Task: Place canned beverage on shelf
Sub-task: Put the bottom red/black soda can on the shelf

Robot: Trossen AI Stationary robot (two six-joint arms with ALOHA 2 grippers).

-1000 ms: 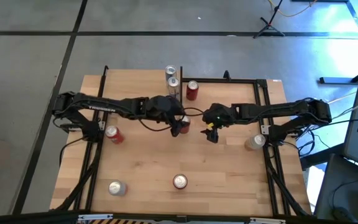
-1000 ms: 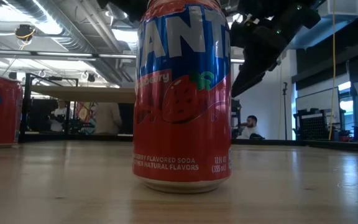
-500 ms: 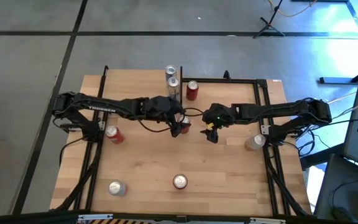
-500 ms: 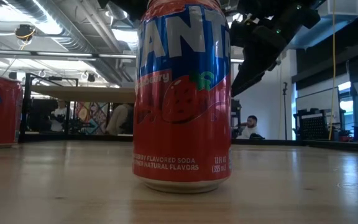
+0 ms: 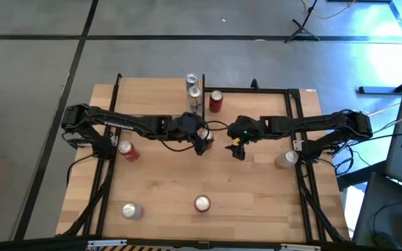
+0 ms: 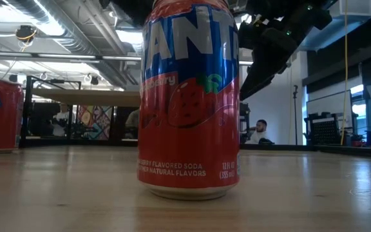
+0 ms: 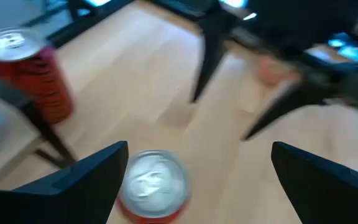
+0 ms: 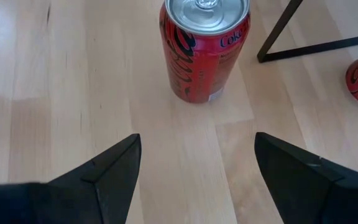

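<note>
Your left gripper (image 5: 201, 145) sits over the middle of the table (image 5: 166, 188), and its fingers (image 7: 79, 180) are spread wide with nothing between them. In the left wrist view, a red can (image 7: 153, 185) with a silver top stands just below those fingers.

Your right gripper (image 5: 237, 150) is near the left one, a bit to its right. Its fingers (image 8: 104, 171) are wide apart too and hold nothing. A red cola can (image 8: 205, 46) stands upright on the table ahead of them.

The shelf (image 5: 196, 87) is at the far edge of the table, with two silver cans on it. A red can (image 5: 216, 101) stands right beside it. More cans stand around the table: a red one (image 5: 125, 150) by the left arm, a silver one (image 5: 130, 210) near the front, and a big strawberry soda can (image 6: 189, 96) close to the low camera.
</note>
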